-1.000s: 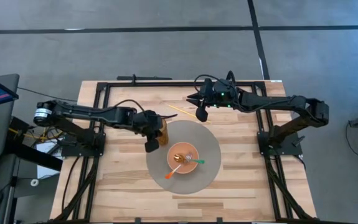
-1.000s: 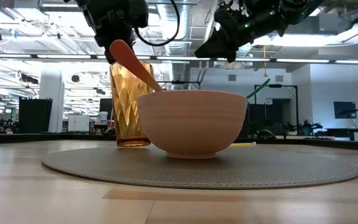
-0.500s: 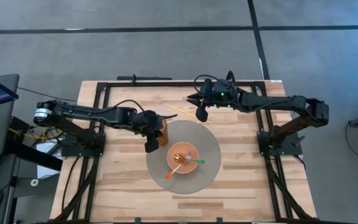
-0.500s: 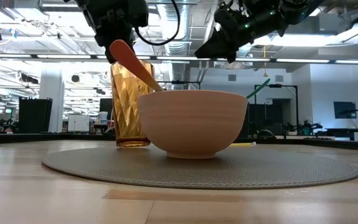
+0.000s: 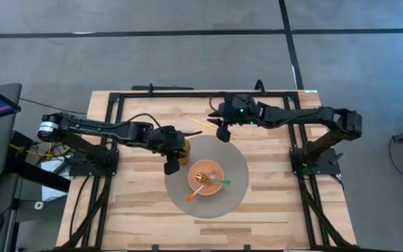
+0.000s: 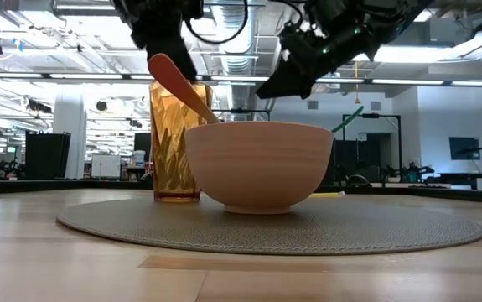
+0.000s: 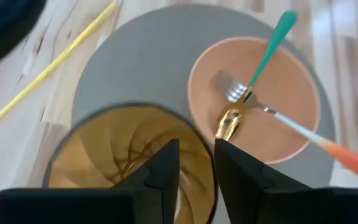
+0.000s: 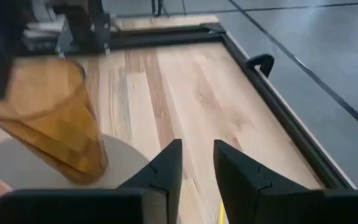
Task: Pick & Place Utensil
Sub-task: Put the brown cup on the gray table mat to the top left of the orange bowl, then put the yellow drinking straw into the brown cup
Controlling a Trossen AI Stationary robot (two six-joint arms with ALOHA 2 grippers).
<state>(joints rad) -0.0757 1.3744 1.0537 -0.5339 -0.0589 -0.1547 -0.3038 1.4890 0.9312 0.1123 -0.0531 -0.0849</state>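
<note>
An amber faceted cup [image 5: 181, 143] stands upright on the round grey mat [image 5: 237, 166], beside a peach bowl [image 6: 259, 166]. In the bowl lie an orange-handled fork and a green-handled gold spoon [image 7: 328, 147], their handles leaning out over the rim. A yellow stick [image 5: 201, 124] lies flat on the wood behind the mat. My left gripper [image 7: 196, 163] is at the cup's rim, slightly open, one finger inside and one outside. My right gripper [image 5: 222, 133] hovers above the mat's far edge, slightly open, with nothing between its fingers. My left gripper straddles the cup's rim [image 7: 205, 157] on the side toward the bowl, slanting down from the table's left. One finger [image 7: 166, 168] is over the hollow and the other [image 7: 235, 171] is outside. Whether either finger touches the rim, I cannot tell. The cup stands on the mat.
A black frame [image 8: 272, 93] runs along the table's far and side edges. Bare wood lies to the right of the mat [image 5: 278, 175] and in front of it. Beyond the table is open room.
My right gripper has come down. The cup, bowl and utensils stay where they were.
</note>
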